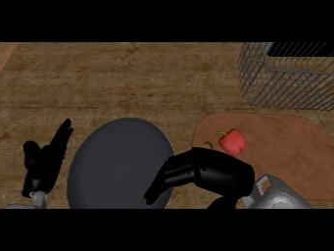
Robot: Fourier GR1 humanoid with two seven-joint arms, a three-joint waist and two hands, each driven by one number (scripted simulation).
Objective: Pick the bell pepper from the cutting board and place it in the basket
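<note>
At the lower left of the frame my left hand [45, 162] rests open, with straight fingers pointing up, and it holds nothing. Beside it, in the lower middle, lies a dark grey plate [119, 164], smooth and matte. My right hand [202, 171] is just right of the plate, its fingers curled downward over the plate's edge and closed around nothing. The bell pepper [233, 141] lies up and to the right of this hand, very near to it, on the left part of the cutting board [292, 152]. It is small, red and shiny, with a short stem, and its long axis looks tilted from upper left to lower right. The board is brown and rounded. The wire basket [294, 76] stands at the upper right. My right hand is clearly the nearer one to the pepper.
</note>
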